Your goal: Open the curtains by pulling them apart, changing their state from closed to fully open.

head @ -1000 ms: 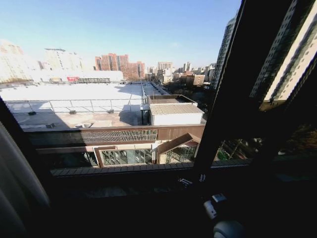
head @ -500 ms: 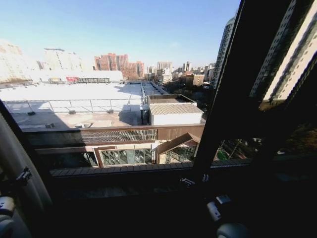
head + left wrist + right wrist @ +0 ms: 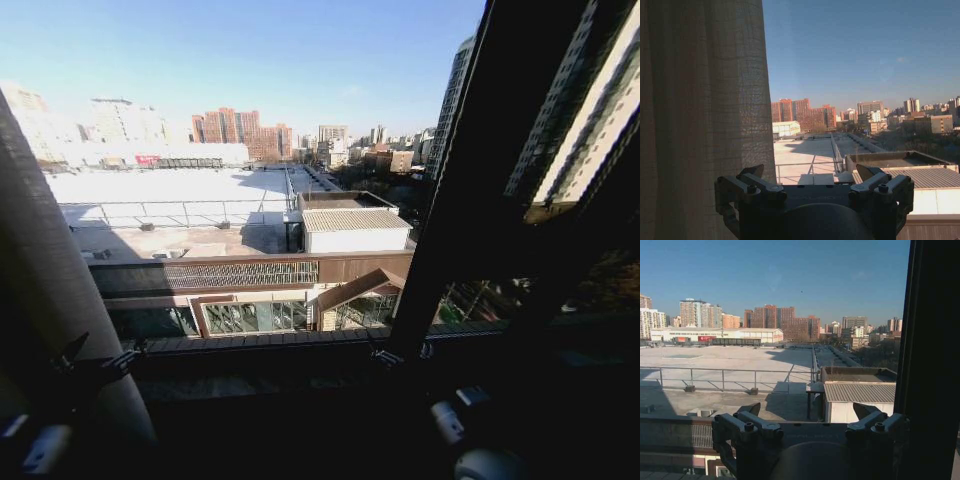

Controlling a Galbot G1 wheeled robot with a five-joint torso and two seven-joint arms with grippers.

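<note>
Head view: left tool [image 3: 100,365] spread, holding nothing, with the curtain [image 3: 50,290] just behind and beside it. Right tool [image 3: 400,352] also spread, low against the dark window frame [image 3: 470,200].

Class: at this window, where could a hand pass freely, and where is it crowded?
Free: the wide stretch of glass between the left curtain and the dark frame post, above the sill. Crowded: the lower left, where the open left hand sits beside the curtain, and low by the post, where the open right hand hovers.
</note>
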